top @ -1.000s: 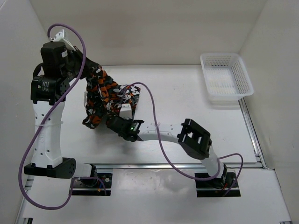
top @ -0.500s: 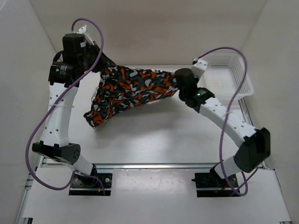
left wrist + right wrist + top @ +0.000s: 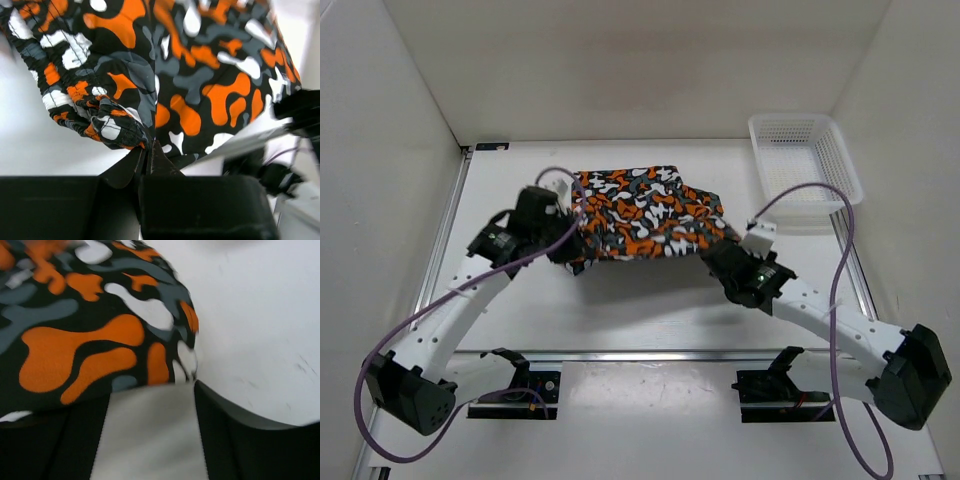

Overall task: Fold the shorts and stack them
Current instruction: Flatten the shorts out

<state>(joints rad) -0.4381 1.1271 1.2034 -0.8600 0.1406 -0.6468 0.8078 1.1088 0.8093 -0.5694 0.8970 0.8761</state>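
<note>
over the table [image 3: 620,310], shorts [image 3: 645,215] stretched between left gripper [image 3: 148,146] and right gripper [image 3: 716,253], only the left pinching it

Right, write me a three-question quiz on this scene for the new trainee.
1. Fill the gap: the white basket sits at the far ___ corner of the table.
2. How many grippers pinch the shorts? A none, B one, C both.
3. True or false: the shorts lie inside the basket.

Key
1. right
2. B: only the left gripper holds an edge.
3. false: they are held over the table, apart from the basket.
</note>
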